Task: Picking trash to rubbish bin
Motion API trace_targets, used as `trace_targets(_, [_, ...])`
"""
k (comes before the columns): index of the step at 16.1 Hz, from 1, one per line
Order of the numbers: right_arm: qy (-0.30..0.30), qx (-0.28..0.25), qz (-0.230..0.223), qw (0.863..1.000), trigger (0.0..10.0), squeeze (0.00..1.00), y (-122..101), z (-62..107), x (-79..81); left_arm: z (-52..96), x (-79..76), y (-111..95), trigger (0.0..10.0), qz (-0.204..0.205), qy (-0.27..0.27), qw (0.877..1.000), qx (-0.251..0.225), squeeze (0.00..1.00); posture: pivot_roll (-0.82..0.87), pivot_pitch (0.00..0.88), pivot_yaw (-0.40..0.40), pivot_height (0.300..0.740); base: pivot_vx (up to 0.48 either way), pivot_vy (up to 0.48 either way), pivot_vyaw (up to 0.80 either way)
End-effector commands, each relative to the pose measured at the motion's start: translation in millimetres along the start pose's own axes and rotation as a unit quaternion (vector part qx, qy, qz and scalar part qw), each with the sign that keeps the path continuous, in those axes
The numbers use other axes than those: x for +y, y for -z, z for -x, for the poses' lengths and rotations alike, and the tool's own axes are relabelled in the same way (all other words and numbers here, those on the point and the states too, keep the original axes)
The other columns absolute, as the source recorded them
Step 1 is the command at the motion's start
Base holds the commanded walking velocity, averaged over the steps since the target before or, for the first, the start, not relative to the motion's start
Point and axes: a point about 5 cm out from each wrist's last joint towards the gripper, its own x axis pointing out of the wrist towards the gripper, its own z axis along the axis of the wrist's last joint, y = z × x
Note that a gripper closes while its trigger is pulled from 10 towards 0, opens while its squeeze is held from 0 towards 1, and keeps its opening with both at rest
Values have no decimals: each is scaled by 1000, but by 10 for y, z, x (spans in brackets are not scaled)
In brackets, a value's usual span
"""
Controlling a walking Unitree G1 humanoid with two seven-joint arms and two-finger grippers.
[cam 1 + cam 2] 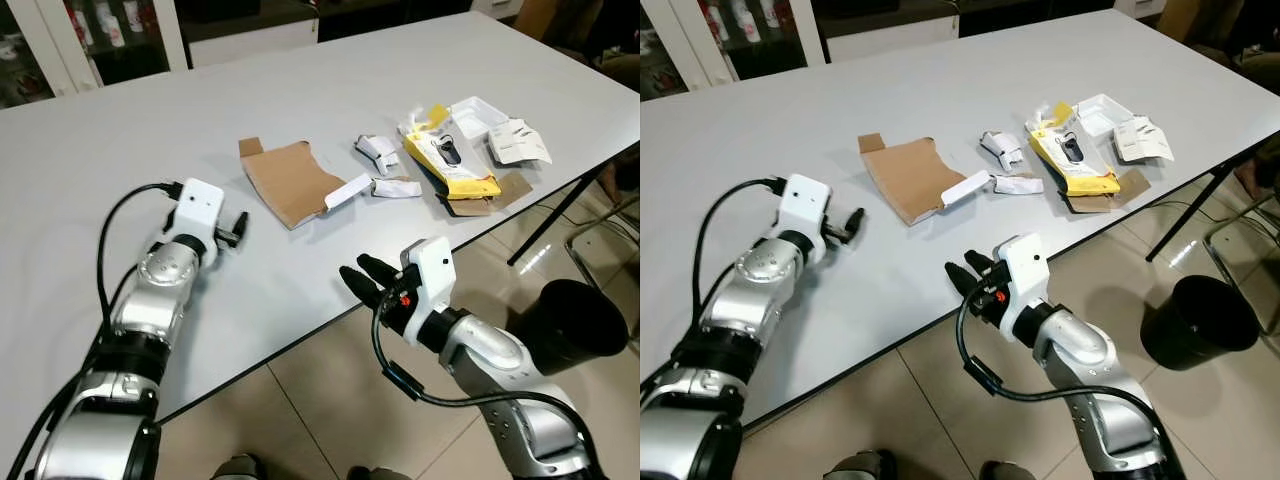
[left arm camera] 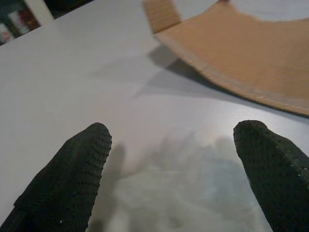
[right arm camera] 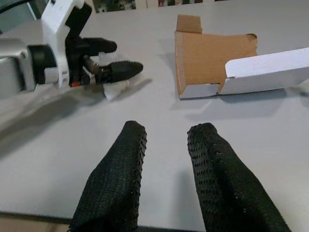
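Left tool (image 1: 240, 227) spread apart over counter (image 1: 300, 120) near cardboard piece (image 1: 290, 180); right tool (image 1: 362, 278) slightly parted at counter edge.

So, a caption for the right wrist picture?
Right claw at the table edge, facing flattened cardboard.

Both arms are silver metal with rounded joint housings and dark bands. Each wrist carries a white boxy camera block, and a black cable loops beside each arm. The left gripper (image 1: 238, 228) and right gripper (image 1: 362, 274) have long black fingers (image 3: 116, 181) with dotted rubbery pads.
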Motion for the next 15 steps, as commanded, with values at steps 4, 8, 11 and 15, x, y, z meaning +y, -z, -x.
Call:
trace_targets(4, [-10, 4, 2, 1000, 10000, 0, -25, 39, 15, -12, -34, 84, 10000, 11, 12, 1000, 23, 0, -18, 154, -51, 740, 0, 0, 0])
trace_targets(8, [-6, 8, 7, 1000, 10000, 0, -29, 43, 3, 45, -44, 94, 10000, 37, 33, 998, 33, 0, -17, 153, -48, 740, 0, 0, 0])
trace_targets(11, [-3, 10, 9, 1000, 10000, 0, -35, 51, -22, 133, -5, 79, 10000, 45, 32, 998, 24, 0, -15, 160, -56, 740, 0, 0, 0])
trace_targets(15, [-5, 12, 11, 1000, 10000, 0, -35, 48, -20, 293, 46, -72, 10000, 85, 41, 995, -14, 1000, -3, 176, -65, 740, 0, 0, 0])
